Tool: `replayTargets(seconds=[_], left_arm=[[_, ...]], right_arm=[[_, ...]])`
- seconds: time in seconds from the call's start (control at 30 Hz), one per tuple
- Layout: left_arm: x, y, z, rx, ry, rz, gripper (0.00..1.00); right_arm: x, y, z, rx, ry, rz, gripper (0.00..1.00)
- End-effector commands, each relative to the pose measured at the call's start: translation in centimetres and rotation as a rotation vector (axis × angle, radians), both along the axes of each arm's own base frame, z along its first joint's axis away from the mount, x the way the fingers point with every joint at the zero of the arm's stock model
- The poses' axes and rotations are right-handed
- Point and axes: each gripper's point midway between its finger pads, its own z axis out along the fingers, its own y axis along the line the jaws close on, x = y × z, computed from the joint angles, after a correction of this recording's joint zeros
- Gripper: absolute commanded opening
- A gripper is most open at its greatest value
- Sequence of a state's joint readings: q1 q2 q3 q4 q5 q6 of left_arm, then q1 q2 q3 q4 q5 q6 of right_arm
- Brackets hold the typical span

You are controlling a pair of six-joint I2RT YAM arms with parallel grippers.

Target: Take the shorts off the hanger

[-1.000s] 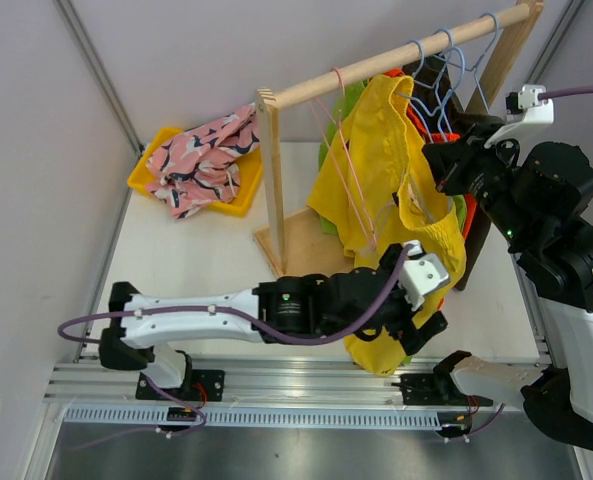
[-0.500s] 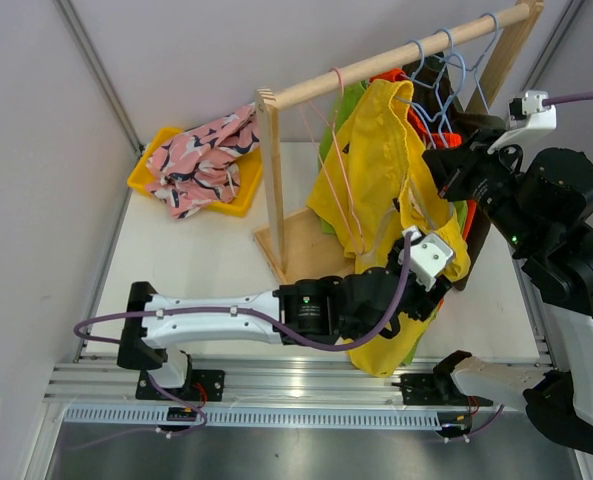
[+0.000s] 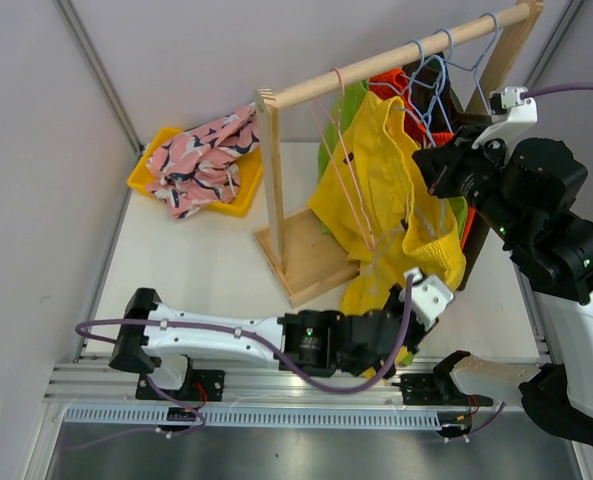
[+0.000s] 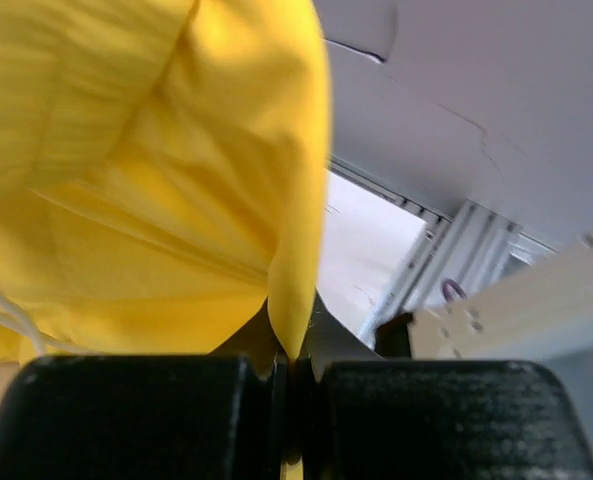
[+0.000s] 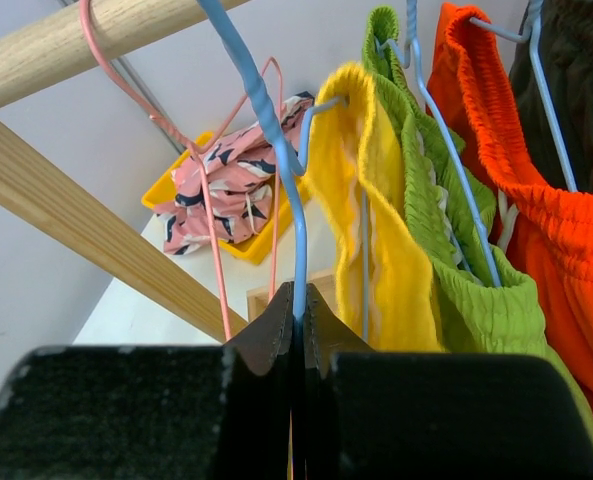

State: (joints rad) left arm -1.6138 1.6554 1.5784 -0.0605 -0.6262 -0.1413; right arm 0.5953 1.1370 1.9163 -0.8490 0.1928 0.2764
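Left gripper (image 4: 294, 372): jaws pressed together, pinching the lower edge of the yellow shorts (image 3: 381, 190), well below the wooden rail (image 3: 306, 88) on its near side. The yellow shorts hang below the rail on a blue hanger (image 5: 276, 130). Right gripper (image 5: 298, 318): jaws closed on the wire of the blue hanger, just below the rail. Farther along the rail toward its right end hang the lime green shorts (image 5: 446, 250), the orange shorts (image 5: 496, 150) and the dark shorts (image 5: 586, 60). Beyond the rail's left end, the pink patterned shorts (image 3: 201, 155) lie in a yellow bin (image 3: 141, 170).
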Motion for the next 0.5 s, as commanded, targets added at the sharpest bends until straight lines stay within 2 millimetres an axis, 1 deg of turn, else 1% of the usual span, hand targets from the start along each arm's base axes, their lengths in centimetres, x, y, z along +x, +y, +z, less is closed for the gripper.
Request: replayTargets(seconds=[0.0, 0.03, 0.1, 0.13, 0.2, 0.23, 0.27, 0.33, 0.37, 0.4, 0.43, 0.47], left_arm=[[-5.8, 0.6, -1.8, 0.007, 0.03, -0.085, 0.0], [-7.8, 0.6, -3.3, 0.02, 0.051, -0.119, 0.0], [-9.6, 0.8, -5.5, 0.053, 0.07, -0.139, 0.0], [-10.9, 0.8, -6.9, 0.068, 0.087, -0.163, 0.0], [-11.9, 0.9, -8.6, 0.104, 0.091, -0.164, 0.0], [-12.4, 0.9, -9.1, 0.115, 0.093, -0.171, 0.0], [-12.4, 0.9, -9.5, 0.123, 0.092, -0.167, 0.0], [-11.8, 1.0, -9.3, 0.121, 0.084, -0.138, 0.0], [-11.3, 1.0, -8.8, 0.117, 0.077, -0.118, 0.0], [-10.7, 1.1, -8.8, 0.128, 0.068, -0.097, 0.0], [-9.3, 1.0, -8.0, 0.119, 0.066, -0.062, 0.0], [-8.5, 1.0, -7.3, 0.111, 0.065, -0.04, 0.0]], right_arm=[[-0.2, -0.5, 5.3, 0.075, -0.15, -0.012, 0.0], [0.0, -0.4, 5.5, 0.07, -0.154, -0.013, 0.0], [0.2, -0.5, 5.7, 0.063, -0.158, -0.02, 0.0], [0.3, -0.5, 5.7, 0.057, -0.159, -0.021, 0.0], [0.5, -0.6, 6.1, 0.056, -0.166, -0.029, 0.0], [0.5, -0.7, 6.1, 0.054, -0.168, -0.032, 0.0], [0.5, -0.6, 6.0, 0.053, -0.165, -0.031, 0.0], [0.3, -0.7, 5.7, 0.057, -0.153, -0.029, 0.0], [0.2, -0.7, 5.6, 0.06, -0.15, -0.026, 0.0], [-0.3, -0.8, 5.6, 0.065, -0.148, -0.018, 0.0], [-0.6, -0.9, 5.2, 0.061, -0.135, -0.013, 0.0], [-0.9, -1.0, 5.1, 0.073, -0.125, -0.011, 0.0]])
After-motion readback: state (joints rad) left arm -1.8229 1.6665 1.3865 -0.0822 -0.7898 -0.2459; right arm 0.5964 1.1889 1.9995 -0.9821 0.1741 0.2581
